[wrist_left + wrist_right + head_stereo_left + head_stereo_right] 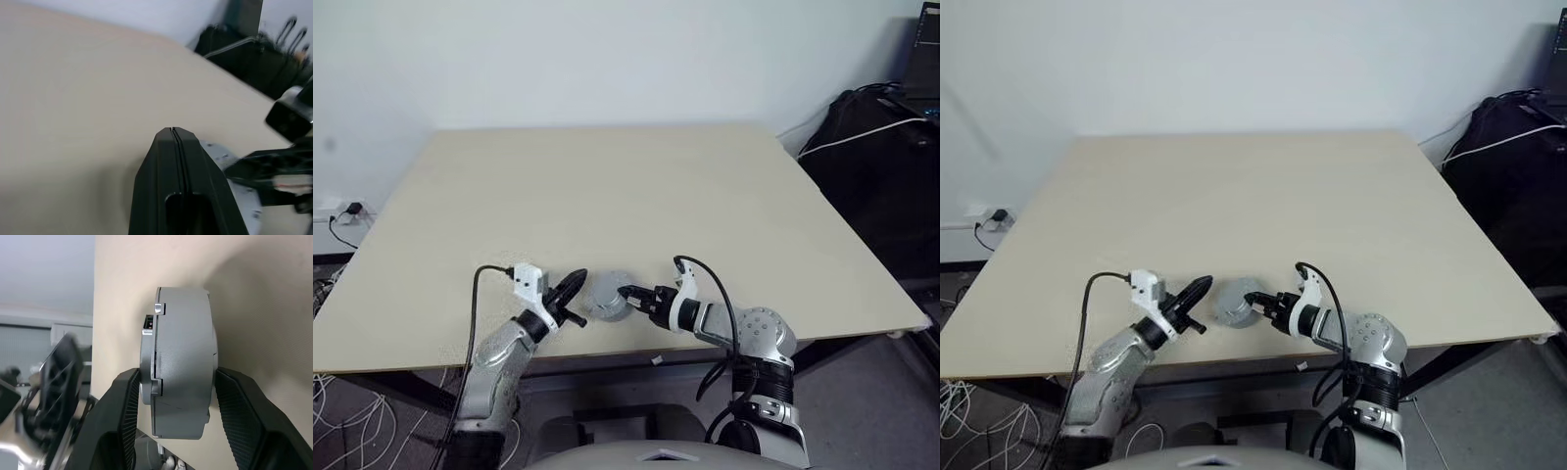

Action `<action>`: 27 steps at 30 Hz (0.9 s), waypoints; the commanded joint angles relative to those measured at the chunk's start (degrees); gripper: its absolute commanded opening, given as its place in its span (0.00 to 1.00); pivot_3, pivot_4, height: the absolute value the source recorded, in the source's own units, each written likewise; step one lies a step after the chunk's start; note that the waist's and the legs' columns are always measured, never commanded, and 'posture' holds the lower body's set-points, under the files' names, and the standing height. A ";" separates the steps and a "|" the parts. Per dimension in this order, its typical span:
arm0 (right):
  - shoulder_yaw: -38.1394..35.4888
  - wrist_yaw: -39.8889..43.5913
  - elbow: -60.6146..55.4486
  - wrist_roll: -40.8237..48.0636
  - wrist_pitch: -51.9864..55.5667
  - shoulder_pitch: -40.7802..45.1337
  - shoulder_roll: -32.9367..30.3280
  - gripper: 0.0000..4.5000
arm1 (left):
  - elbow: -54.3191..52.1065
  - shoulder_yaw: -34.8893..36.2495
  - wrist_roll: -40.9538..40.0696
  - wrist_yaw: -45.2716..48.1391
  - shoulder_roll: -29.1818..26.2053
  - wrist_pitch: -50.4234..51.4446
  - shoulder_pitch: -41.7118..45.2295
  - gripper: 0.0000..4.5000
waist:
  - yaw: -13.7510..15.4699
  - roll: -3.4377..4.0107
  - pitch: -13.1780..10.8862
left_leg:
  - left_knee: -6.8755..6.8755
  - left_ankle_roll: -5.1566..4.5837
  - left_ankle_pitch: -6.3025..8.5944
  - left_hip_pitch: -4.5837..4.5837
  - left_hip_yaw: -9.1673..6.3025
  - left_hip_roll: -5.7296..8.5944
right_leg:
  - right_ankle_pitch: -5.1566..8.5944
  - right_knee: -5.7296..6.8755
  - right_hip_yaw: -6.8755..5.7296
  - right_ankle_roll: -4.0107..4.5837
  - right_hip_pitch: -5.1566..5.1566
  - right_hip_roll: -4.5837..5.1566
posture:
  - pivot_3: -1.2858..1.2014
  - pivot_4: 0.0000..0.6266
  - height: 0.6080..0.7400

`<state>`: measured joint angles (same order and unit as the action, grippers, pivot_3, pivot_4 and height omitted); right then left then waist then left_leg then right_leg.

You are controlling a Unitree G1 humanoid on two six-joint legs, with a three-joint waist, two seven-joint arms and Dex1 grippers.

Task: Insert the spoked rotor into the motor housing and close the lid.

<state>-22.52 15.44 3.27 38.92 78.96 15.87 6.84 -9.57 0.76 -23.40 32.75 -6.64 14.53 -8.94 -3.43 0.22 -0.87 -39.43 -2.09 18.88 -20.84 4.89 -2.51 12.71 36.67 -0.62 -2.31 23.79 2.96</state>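
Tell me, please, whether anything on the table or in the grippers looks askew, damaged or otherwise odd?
Nothing stands out. The right gripper squarely clamps the grey motor assembly, whose lid sits flush on the housing with only a thin seam. The left gripper is shut and empty beside it. The table shows no spill or damage.

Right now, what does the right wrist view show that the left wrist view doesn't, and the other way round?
The right wrist view alone shows the right gripper clamping the grey closed motor housing edge-on, lid seam visible. The left wrist view alone shows the left gripper shut and empty, plus dark bags beyond the table. Both share the housing, the tan table and the other arm's gripper.
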 commanded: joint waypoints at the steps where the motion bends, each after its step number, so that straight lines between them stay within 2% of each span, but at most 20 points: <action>1: -0.07 0.40 -1.67 3.26 -1.88 0.12 3.18 0.47 | -6.84 2.49 -10.29 0.96 1.63 3.66 -4.49 0.00 | -0.01 0.00 -0.01 | 0.00 0.00 0.00 -0.01 0.00 -0.03 | 0.01 -0.01 0.00 -0.01 0.01 0.01 | 0.52 0.00 1.00; 4: -0.85 -0.11 -1.66 4.26 -2.70 0.66 3.62 0.47 | -9.51 5.00 -20.62 0.94 3.52 8.29 -11.24 0.00 | -0.15 0.01 -0.03 | 0.00 -0.03 0.02 -0.01 -0.01 -0.10 | 0.05 0.01 -0.01 -0.06 0.02 0.08 | 0.52 0.00 1.00; 10: -1.27 -0.95 -1.79 5.91 -3.51 2.18 4.26 0.47 | -9.11 6.14 -28.11 -0.73 5.99 11.87 -16.97 0.00 | -0.15 -0.01 -0.15 | -0.01 -0.06 0.02 0.00 -0.03 -0.06 | 0.35 0.03 -0.01 -0.02 0.02 0.14 | 0.52 0.00 1.00; 23: 0.06 -3.72 -4.41 12.10 -2.76 4.03 7.00 0.47 | -6.70 9.15 -41.84 -1.55 11.01 15.79 -17.75 0.95 | -0.29 -0.04 -0.18 | 0.00 -0.10 0.06 -0.07 -0.04 0.03 | 0.31 0.00 -0.02 0.15 0.04 0.14 | 0.52 0.00 1.00; 24: 0.04 -4.02 -4.56 12.65 -2.80 4.12 7.08 0.47 | -6.64 9.30 -42.55 -1.77 11.16 16.06 -17.75 1.00 | -0.31 -0.05 -0.18 | 0.00 -0.10 0.06 -0.07 -0.03 0.04 | 0.32 0.00 -0.02 0.15 0.04 0.14 | 0.52 0.00 1.00; 27: -0.01 -5.11 -5.10 14.69 -2.82 4.31 7.43 0.47 | -6.27 9.53 -43.99 -2.98 11.49 17.00 -17.84 1.00 | -0.30 -0.05 -0.19 | 0.00 -0.11 0.06 -0.06 -0.05 0.03 | 0.33 -0.02 -0.02 0.14 0.03 0.14 | 0.52 0.00 1.00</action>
<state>-22.87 10.02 1.66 49.80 76.73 18.97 9.22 -15.76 10.22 -65.73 30.08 4.47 30.97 -27.14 -3.73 0.17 -1.06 -39.43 -2.20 18.94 -20.90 4.84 -2.48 13.04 36.65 -0.64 -2.17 23.82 3.10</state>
